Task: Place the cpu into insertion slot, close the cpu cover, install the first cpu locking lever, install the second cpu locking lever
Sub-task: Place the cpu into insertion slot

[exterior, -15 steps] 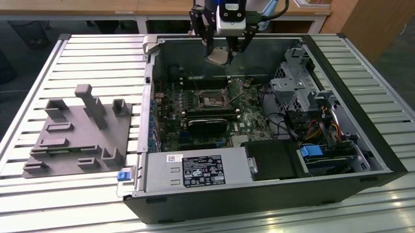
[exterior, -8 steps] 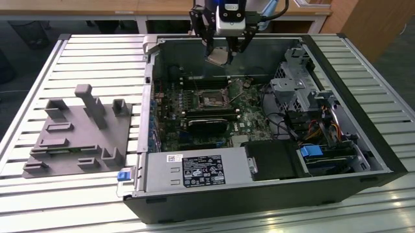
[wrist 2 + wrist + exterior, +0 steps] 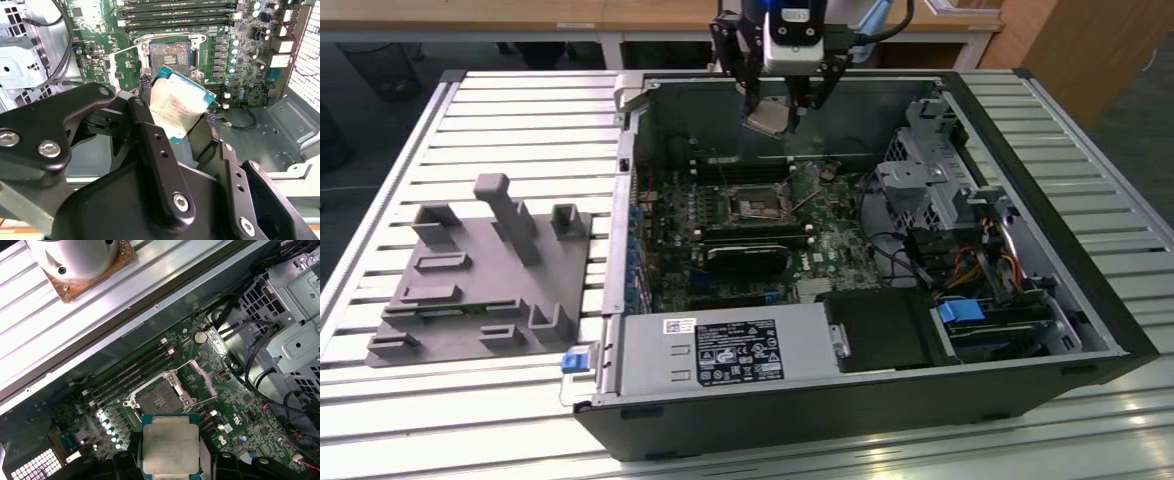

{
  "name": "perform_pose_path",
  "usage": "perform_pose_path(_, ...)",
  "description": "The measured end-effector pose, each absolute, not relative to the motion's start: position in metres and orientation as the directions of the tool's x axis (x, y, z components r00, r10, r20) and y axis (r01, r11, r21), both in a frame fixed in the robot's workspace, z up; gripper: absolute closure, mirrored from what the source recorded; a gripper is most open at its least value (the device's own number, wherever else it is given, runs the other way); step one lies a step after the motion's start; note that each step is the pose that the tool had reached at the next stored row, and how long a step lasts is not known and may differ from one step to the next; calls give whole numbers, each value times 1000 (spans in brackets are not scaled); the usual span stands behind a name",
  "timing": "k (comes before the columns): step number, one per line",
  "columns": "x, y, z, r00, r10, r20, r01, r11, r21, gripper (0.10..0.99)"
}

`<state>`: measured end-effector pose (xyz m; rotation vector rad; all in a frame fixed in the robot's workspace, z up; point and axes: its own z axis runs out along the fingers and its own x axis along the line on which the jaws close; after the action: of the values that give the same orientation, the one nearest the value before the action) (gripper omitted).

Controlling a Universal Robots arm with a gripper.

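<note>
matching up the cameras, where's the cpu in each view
Exterior view: cpu in the hand, high above the insertion slot.
Second wrist view: cpu in the hand, just before the insertion slot.
First wrist view: cpu in the hand, near the insertion slot.
Shared landmark: that empty insertion slot.

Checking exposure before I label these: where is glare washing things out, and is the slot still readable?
First wrist view: the table washes out white, the slot is readable. Second wrist view: the cpu, held in the hand, shines pale. Exterior view: table glares low on the exterior view's left; the case inside is shaded.
</note>
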<state>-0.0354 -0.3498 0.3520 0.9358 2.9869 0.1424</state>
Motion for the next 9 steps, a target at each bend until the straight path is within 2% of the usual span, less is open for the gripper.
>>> perform_pose_path(9,-35,-350,352,-814,580,19,579,810,89,545)
